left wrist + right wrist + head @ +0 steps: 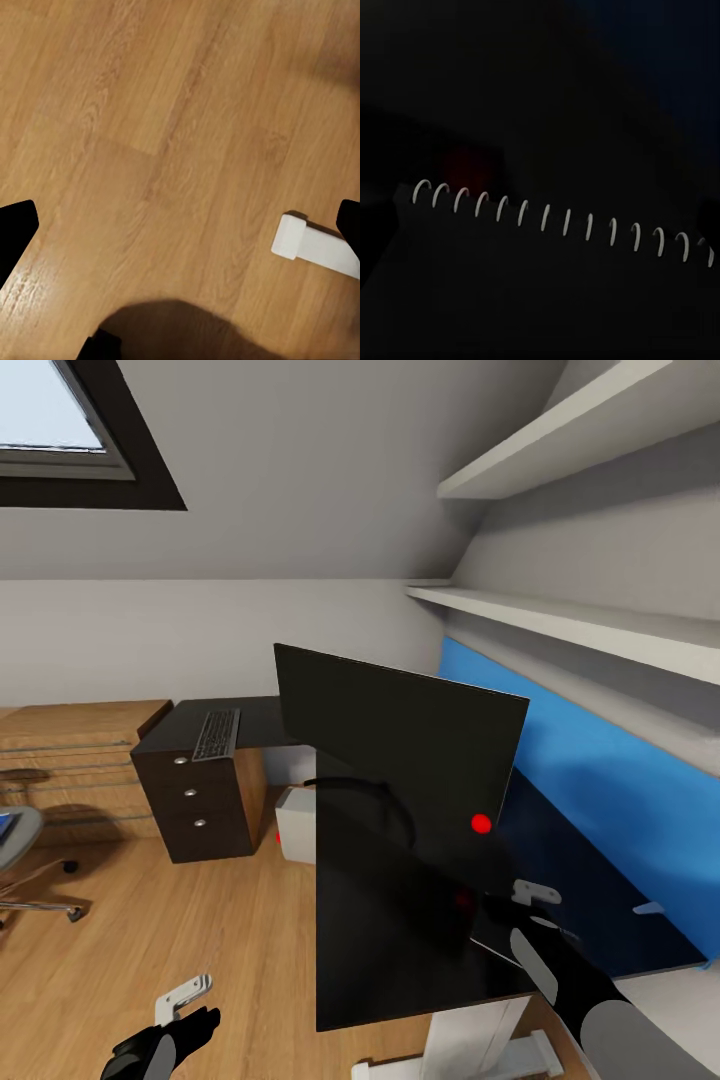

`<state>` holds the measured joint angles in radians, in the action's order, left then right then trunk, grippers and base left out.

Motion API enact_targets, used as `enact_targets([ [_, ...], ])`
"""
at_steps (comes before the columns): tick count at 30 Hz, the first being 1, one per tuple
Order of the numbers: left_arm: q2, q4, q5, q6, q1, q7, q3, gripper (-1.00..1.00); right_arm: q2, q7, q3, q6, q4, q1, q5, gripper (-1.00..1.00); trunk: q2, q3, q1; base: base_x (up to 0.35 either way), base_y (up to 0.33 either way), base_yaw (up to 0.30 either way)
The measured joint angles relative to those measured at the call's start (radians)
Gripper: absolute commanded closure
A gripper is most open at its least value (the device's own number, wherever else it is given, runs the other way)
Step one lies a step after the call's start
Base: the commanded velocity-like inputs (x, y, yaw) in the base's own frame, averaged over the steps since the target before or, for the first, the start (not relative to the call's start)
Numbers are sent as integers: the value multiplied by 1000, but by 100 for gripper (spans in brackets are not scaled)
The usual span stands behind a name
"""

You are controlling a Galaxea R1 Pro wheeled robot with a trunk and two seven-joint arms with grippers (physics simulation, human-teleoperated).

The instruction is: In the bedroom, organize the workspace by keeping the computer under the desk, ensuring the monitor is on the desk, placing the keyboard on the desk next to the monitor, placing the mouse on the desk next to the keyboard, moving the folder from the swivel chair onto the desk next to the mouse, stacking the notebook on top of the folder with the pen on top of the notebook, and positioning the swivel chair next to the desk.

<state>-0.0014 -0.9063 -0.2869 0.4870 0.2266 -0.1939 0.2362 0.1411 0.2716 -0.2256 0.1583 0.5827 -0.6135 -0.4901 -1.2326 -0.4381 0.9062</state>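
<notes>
The black monitor (400,750) stands on the black-topped desk (600,900), turned at an angle to its blue back panel. My right gripper (538,905) hovers open low over the desk, right of the monitor. Below it lies a dark notebook (547,285) with a row of white spiral rings. The keyboard (216,733) rests on the dark three-drawer unit (195,800) at the desk's far end. The light grey computer (296,825) stands on the floor beside that unit. My left gripper (190,1008) hangs open over bare wood floor. The swivel chair (20,850) stands at the far left with something blue on its seat.
A light-wood drawer chest (70,755) stands against the back wall. White shelves (600,625) run above the desk. The desk's white foot (315,246) rests on the floor close to my left gripper. Open wood floor (200,930) stretches between the chair and the desk.
</notes>
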Motion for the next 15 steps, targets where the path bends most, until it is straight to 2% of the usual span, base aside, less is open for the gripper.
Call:
enact_targets([
  [9,0,0,0,0,0,0,0,-100,0,1,0,0,0,0,0,-100,0,0,0,0,0,0],
  [15,-4,2,0,-34,-1,1,1,-100,-7,2,-5,-10,29,3,2,-100,0,0,0,0,0,0],
])
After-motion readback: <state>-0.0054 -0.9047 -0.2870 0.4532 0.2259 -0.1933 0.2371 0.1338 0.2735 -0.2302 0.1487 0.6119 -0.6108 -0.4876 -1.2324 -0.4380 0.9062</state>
